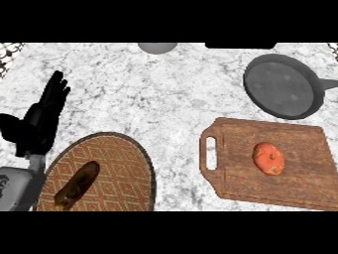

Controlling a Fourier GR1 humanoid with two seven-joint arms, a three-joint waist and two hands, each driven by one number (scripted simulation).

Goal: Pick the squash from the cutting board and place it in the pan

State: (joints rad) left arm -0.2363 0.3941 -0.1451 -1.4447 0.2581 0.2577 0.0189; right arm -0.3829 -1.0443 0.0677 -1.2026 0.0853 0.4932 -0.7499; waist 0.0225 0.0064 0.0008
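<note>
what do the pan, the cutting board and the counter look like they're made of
Pan: looks like dark grey metal with a matte, faintly mottled finish, possibly cast iron. Cutting board: wood, judging by the reddish-brown colour and the grain streaks running along it, with a handle slot cut in one end. Counter: seems to be marble or similar stone, white with grey veining.

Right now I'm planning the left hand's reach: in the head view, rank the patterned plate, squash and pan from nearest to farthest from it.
From the left hand:
1. Patterned plate, just below-right of it.
2. Squash, on the cutting board at right.
3. Pan, upper right.
</note>
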